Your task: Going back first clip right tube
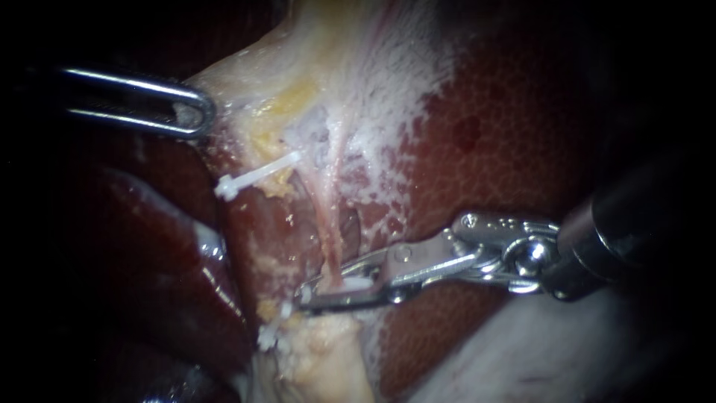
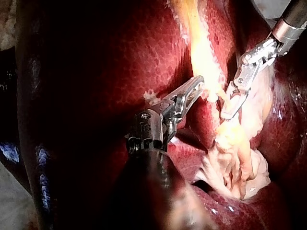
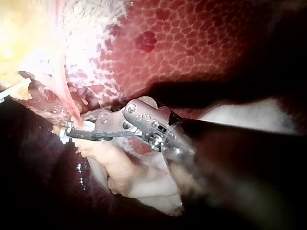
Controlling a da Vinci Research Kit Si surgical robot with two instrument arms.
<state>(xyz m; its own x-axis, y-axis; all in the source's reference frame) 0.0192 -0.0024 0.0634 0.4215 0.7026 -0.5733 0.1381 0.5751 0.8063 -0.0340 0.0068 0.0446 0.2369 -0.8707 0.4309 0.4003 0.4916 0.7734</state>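
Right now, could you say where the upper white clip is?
Endoscope view, left of centre: the clip lies below the left instrument gripping pale tissue, above the right instrument.

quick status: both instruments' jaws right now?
Left instrument: shut on pale yellowish tissue.
Right instrument: shut on white plastic clip around thin pink tube.

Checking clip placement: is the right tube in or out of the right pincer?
In: the tube enters the right instrument's pincer, beside a white clip.
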